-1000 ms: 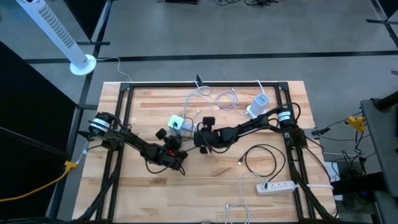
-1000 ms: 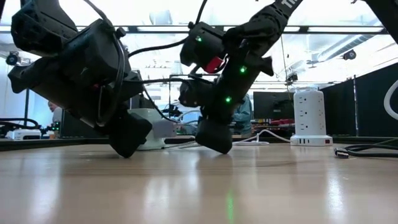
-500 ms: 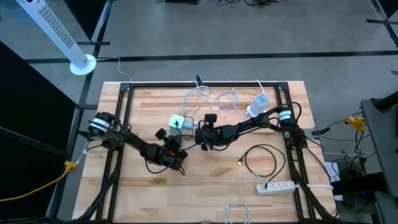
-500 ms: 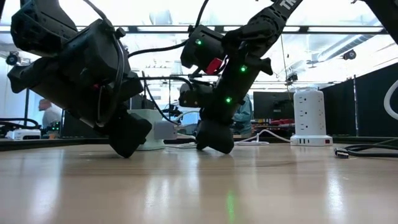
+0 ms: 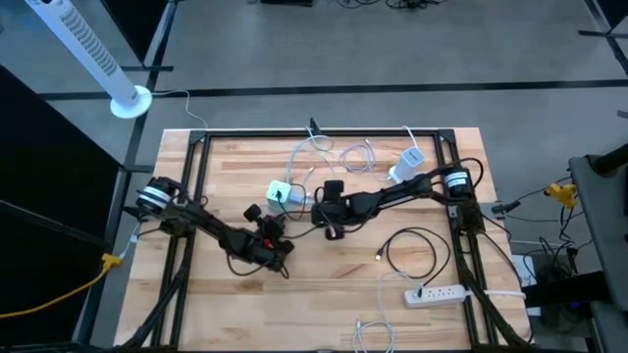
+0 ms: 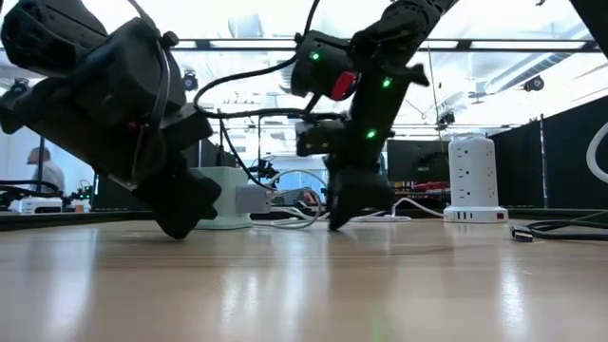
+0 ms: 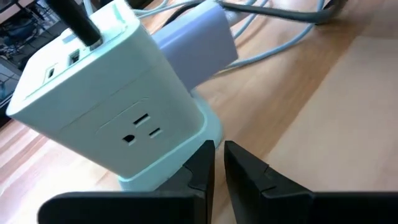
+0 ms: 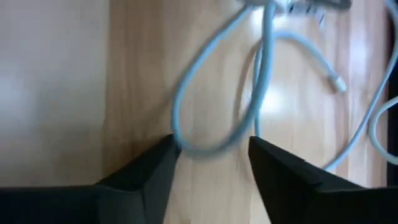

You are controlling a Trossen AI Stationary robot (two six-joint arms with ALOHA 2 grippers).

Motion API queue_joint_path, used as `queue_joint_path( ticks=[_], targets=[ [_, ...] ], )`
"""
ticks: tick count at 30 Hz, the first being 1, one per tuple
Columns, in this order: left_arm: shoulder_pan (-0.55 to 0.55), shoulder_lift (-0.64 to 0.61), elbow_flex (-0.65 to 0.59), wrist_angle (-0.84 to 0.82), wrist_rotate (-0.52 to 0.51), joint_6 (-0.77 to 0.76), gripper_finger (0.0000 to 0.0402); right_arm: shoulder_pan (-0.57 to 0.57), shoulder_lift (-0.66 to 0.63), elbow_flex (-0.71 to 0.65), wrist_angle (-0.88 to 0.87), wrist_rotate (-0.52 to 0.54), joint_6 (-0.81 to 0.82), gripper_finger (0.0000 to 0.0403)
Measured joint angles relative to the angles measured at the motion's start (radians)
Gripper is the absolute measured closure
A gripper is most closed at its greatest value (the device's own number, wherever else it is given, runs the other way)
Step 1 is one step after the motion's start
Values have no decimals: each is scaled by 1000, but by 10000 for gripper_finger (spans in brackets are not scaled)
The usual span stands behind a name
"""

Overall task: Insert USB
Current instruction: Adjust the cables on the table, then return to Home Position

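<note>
On the light wooden desk (image 5: 245,304), the pale green cube-shaped power adapter (image 5: 281,193) with wall-socket and USB ports on its faces sits near the middle, a grey plug block attached at its side. The left tool (image 7: 219,163) rests just in front of the cube's base, its fingers pressed together and holding nothing. The right tool (image 8: 211,163) hangs above the desk just beside the cube on its other side, fingers spread, and a loop of thin pale blue-white USB cable (image 8: 249,87) lies on the wood between and beyond them; it grips nothing.

The cable is light and floppy, so it will sag and swing if taken far from its end, and the loop offers no control over where the connector points. The small white connector tip (image 8: 337,82) at the cable's free end is the stiff part; a hold on its moulded body, just behind the metal end, would probably give the best aim. The cube is light and may slide on the smooth wood when pushed, so bracing it with the other tool seems wise. Which port is free I cannot tell for certain.
</note>
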Motion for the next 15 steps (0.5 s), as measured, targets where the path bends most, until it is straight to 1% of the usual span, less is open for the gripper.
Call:
queue_joint_path(
  ticks=[5, 8, 12, 15],
  targets=[
    [-14, -10, 0, -8, 7, -10, 377, 2, -61, -4, -159, -12, -16, 164],
    [-30, -17, 0, -12, 8, -15, 377, -7, -97, -4, -292, -7, -5, 144],
    [-63, -33, 0, -11, 8, -21, 377, -30, -166, -4, -429, 7, 66, 128],
    [-95, -61, 0, -8, 8, -24, 377, -49, -239, -9, -483, 9, 122, 126]
  ],
)
